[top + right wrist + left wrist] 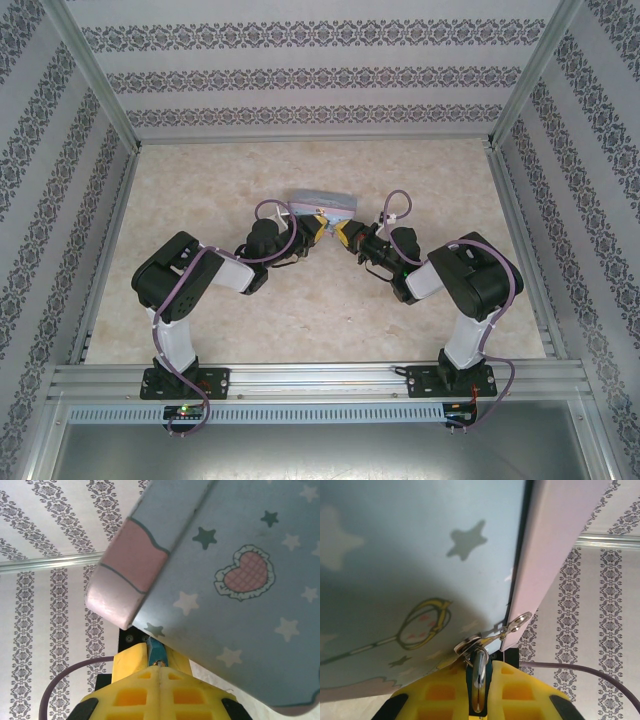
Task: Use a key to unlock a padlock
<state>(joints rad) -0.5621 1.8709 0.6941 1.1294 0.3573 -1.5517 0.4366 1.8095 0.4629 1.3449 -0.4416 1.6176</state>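
The tiny bluish padlock (479,677) sits between the yellow fingers (440,692) of my left gripper (479,667), which is shut on it. Its shiny shackle runs up to the metal hasp (512,625) of the pastel-blue tin box (395,555). In the right wrist view the padlock (157,652) shows a brassy glint right at the tips of my right gripper (159,667). That gripper is shut on the key, which is almost wholly hidden. From above, the left gripper (318,226) and right gripper (345,234) meet in front of the box (322,205).
The tin box (240,580) stands on the beige marbled tabletop (200,190), close over both grippers. Patterned walls and metal frame posts (90,80) enclose the table. Purple cables (580,672) loop beside each wrist.
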